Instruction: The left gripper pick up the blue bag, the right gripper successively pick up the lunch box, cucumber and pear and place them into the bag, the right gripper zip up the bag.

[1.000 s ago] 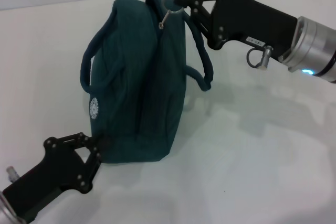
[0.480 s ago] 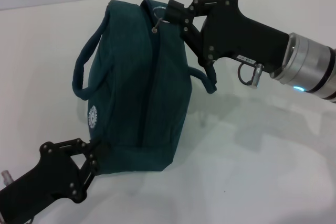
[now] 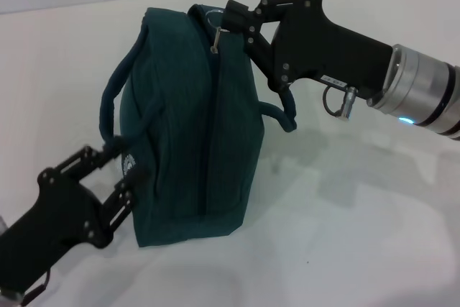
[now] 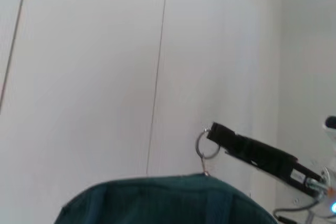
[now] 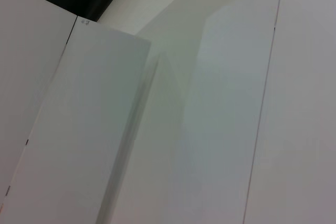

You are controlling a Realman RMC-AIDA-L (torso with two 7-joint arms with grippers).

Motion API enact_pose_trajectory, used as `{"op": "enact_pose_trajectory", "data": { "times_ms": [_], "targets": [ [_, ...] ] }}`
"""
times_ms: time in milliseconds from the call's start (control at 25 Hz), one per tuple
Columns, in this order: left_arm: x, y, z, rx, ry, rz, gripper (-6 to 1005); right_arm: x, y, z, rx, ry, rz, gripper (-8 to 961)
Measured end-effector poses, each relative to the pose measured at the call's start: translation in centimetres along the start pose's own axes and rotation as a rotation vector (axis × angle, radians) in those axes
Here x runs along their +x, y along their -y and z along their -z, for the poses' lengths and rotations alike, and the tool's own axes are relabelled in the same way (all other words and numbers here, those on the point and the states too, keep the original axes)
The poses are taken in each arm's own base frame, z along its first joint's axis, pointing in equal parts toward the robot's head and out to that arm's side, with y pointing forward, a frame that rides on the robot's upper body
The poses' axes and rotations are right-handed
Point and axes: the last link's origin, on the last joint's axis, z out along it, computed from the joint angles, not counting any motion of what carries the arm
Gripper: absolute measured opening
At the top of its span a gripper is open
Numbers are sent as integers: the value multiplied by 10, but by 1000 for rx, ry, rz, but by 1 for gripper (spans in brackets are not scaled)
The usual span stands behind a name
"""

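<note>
- Bag: teal-blue, upright on white counter, top seam zipped along visible length, one handle looped on left side, other handle behind right tool.
- Ring pull: metal, at far top end of bag, pinched by right tool.
- Right tool: closed on ring pull, at bag's far upper end; also seen from left wrist view.
- Left tool: at bag's near lower corner, fingers spread beside fabric, touching it.
</note>
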Motion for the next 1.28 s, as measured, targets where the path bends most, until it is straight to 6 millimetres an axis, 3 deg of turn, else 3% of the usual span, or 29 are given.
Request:
{"op": "enact_pose_trajectory", "data": {
  "times_ms": [560,1280],
  "targets": [
    [5,0,-26,-65,-41,17,696,0,1,-2,-2,1,5,8],
    [14,3,-46,-123,-83,4,706,1,3,-6,-4,-8,11,7]
  ]
}}
